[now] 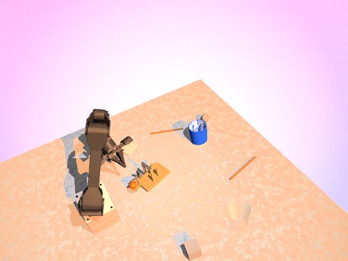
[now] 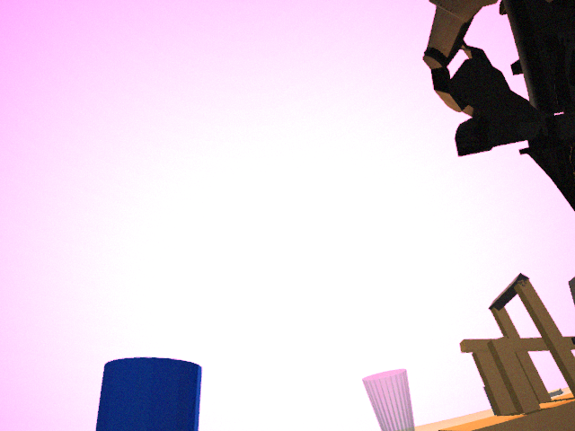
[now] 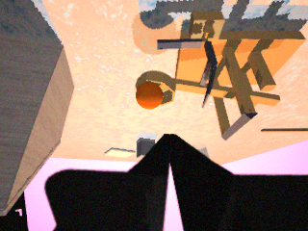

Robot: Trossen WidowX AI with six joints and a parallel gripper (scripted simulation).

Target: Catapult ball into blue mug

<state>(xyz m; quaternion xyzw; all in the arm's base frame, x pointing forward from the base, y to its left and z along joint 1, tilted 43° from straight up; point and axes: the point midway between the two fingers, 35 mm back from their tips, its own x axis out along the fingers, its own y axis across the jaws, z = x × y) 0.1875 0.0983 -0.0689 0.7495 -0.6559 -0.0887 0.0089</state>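
Note:
The orange ball (image 1: 133,184) (image 3: 149,94) sits in the spoon at the end of the catapult's arm. The wooden catapult (image 1: 160,172) (image 2: 510,355) (image 3: 284,53) stands on the table just right of the robot's base. The blue mug (image 1: 197,132) (image 2: 148,394) stands upright farther back and to the right. My gripper (image 1: 123,165) (image 3: 168,140) is shut and empty. It hangs a little above the table, just behind and left of the catapult, with its tips pointing down towards the spoon end.
A small beige ball (image 1: 205,117) lies behind the mug. Two thin orange sticks (image 1: 166,131) (image 1: 242,167) lie on the table (image 1: 280,196). A pale translucent cup (image 1: 238,215) (image 2: 390,399) and a beige cube (image 1: 192,248) stand near the front. The arm's base block (image 1: 101,219) (image 3: 29,96) is at the left.

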